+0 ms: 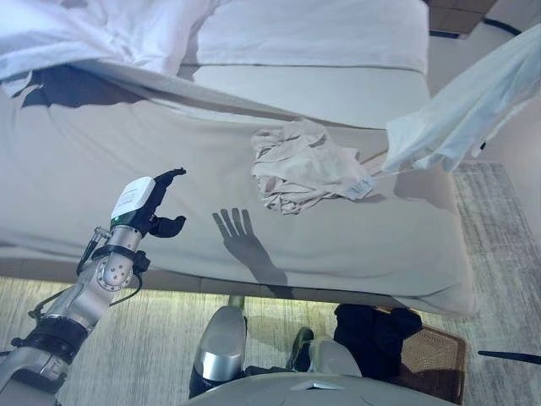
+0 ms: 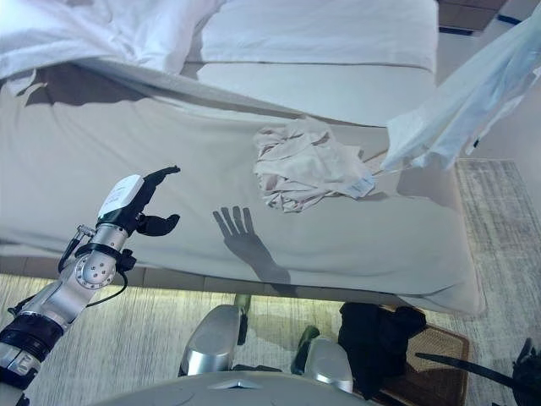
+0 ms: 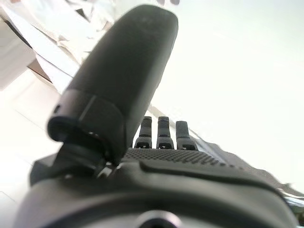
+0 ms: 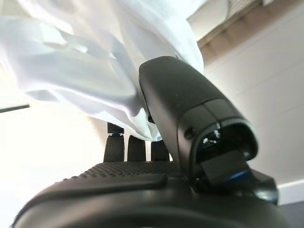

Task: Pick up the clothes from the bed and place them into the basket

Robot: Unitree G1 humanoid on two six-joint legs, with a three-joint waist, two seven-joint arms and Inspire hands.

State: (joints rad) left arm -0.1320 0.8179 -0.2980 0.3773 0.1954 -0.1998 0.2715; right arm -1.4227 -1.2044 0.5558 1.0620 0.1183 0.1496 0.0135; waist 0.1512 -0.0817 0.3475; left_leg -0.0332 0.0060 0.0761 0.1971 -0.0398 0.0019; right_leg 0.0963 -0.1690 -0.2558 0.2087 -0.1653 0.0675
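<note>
A rumpled white duvet (image 1: 93,34) lies heaped at the far left of the mattress, beside a smooth white pillow (image 1: 313,34) set across the far end. A beige fitted sheet (image 1: 127,161) covers the sleeping surface down to its near edge. Pale striped carpet (image 1: 152,338) runs along the near side and the right, where a strip of dark wooden furniture (image 1: 456,17) shows at the far right corner.

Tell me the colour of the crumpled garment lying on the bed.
The crumpled garment is pale beige, close to the sheet's tone; the left eye view shows it best.
</note>
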